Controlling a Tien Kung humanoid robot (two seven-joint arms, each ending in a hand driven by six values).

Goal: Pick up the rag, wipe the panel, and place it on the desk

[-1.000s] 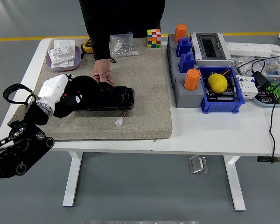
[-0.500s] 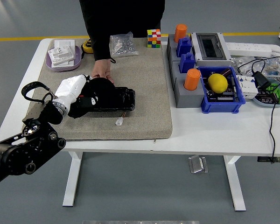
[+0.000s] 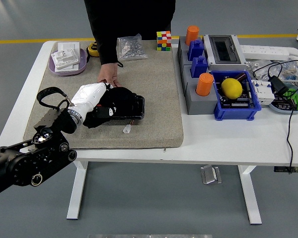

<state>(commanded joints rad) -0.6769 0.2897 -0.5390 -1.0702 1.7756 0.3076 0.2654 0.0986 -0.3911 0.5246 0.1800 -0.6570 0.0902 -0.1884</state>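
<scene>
A black panel (image 3: 135, 107) lies on the grey mat (image 3: 154, 89), about at the mat's middle. A black rag (image 3: 116, 97) is bunched over the panel's left and middle part and hides much of it. My left hand (image 3: 101, 99), white with a black arm behind it, comes in from the lower left and is shut on the rag, pressing it onto the panel. A person's hand (image 3: 108, 76) rests on the mat at the panel's far edge. A small white connector (image 3: 127, 130) on a thin wire lies just in front of the panel.
A purple tray (image 3: 64, 67) with white parts, a bag of screws (image 3: 129, 47) and a colour cube (image 3: 163, 40) sit along the mat's far side. Grey and blue blocks with orange cylinders (image 3: 204, 84), a blue bin (image 3: 253, 106) holding a lemon, and cables fill the right.
My left hand has slid to the right along the panel with the rag in it, and the arm has reached further in. The person's hand stays at the panel's far edge.
</scene>
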